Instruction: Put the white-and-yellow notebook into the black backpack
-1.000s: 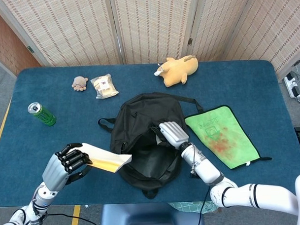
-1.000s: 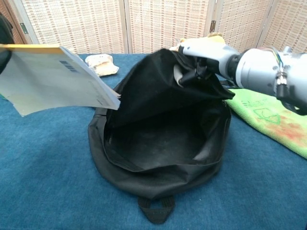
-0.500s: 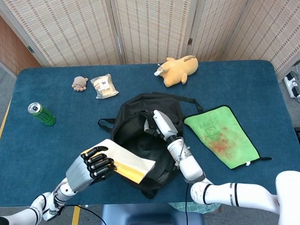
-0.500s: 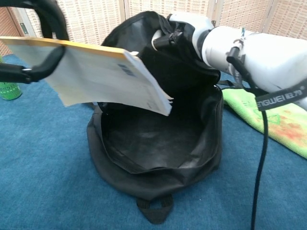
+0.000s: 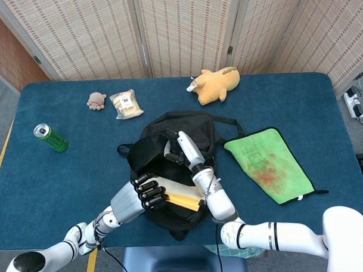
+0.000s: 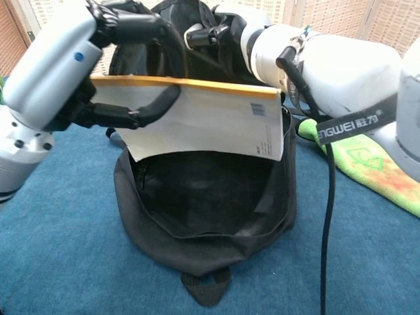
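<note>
We have the left robot hand point(image 6: 98, 72) clamped on the white-and-yellow notebook point(image 6: 210, 121), fingers over the top face, thumb under it. The notebook sits directly above the open mouth of the black backpack point(image 6: 197, 216), not yet inside. In the chest view its yellow spine edge runs left to right, roughly level, and the white cover hangs down from it toward the opening. In the head view the notebook point(image 5: 182, 195) lies across the near part of the backpack point(image 5: 152, 158), its free end pointing toward the right arm.

The right robot hand point(image 5: 181, 149) grips the upper rim of the backpack and holds it lifted, so the mouth stands open. Its fingers are closed on the black fabric; the chest view shows the same hold point(image 6: 220, 29) at the top of the bag.

The relation that matters: the notebook's long axis lies across the opening, and looks close to as wide as the mouth. The cavity is straight below the held edge. We judge the next move belongs to the left robot hand, the only one on the notebook: tip the free end down and feed it in lengthwise. The risk we see is the far corner catching on the rim beside the right arm.

On the blue surface point(image 5: 63, 176) behind: a green can point(image 5: 50, 138), a plush toy point(image 5: 214, 84), a green cloth point(image 5: 269, 166).
</note>
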{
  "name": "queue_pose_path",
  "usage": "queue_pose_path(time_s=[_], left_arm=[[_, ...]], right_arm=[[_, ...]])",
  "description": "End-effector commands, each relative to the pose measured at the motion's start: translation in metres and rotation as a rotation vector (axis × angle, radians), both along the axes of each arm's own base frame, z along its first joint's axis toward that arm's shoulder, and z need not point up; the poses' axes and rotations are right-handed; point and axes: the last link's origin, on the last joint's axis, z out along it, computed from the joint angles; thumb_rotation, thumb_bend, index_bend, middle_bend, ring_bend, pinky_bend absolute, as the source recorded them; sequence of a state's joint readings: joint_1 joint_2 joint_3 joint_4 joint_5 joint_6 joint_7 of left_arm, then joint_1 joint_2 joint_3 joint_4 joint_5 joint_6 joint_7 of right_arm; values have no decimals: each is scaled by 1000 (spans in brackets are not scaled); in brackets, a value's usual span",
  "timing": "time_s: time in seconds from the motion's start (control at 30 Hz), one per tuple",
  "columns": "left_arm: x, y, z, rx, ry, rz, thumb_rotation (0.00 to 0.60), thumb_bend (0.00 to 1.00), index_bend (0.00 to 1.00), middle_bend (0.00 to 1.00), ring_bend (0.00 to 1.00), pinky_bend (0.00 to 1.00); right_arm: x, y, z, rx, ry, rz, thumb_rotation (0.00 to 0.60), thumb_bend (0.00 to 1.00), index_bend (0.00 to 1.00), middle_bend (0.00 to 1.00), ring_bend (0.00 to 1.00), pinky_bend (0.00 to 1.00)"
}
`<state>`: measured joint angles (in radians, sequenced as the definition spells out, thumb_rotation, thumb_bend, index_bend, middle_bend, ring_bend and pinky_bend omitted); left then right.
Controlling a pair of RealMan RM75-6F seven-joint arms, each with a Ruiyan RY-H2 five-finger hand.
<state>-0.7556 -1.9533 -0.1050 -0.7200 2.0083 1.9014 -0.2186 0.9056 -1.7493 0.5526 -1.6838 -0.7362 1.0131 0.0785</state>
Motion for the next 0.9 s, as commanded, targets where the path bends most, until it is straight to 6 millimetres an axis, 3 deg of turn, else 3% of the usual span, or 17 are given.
queue_pose_path(time_s=[0.03,0.2,0.3,0.73,0.9], left_arm=[[8,2,-18,-3,28,0,600,537,746,735,656,453],[6,4,-41,-12,112,40,600,536,746,736,658,456],[3,10,-45,9,126,82,600,534,748,737,659,456],[-15,34,-18,135,8,257,600,546,748,739,664,458],[-13,28,-32,149,35,285,600,563,751,746,671,458]], right_arm=[[2,0,-1,7,-17,-5,600,981,657,284,216,186],[5,1,-3,27,-29,-1,600,983,657,285,217,186],[5,3,-4,35,-29,4,600,988,657,284,216,186],[0,4,-2,33,-29,-2,600,991,648,284,216,186],[0,7,-2,44,-41,-5,600,990,646,282,216,186]])
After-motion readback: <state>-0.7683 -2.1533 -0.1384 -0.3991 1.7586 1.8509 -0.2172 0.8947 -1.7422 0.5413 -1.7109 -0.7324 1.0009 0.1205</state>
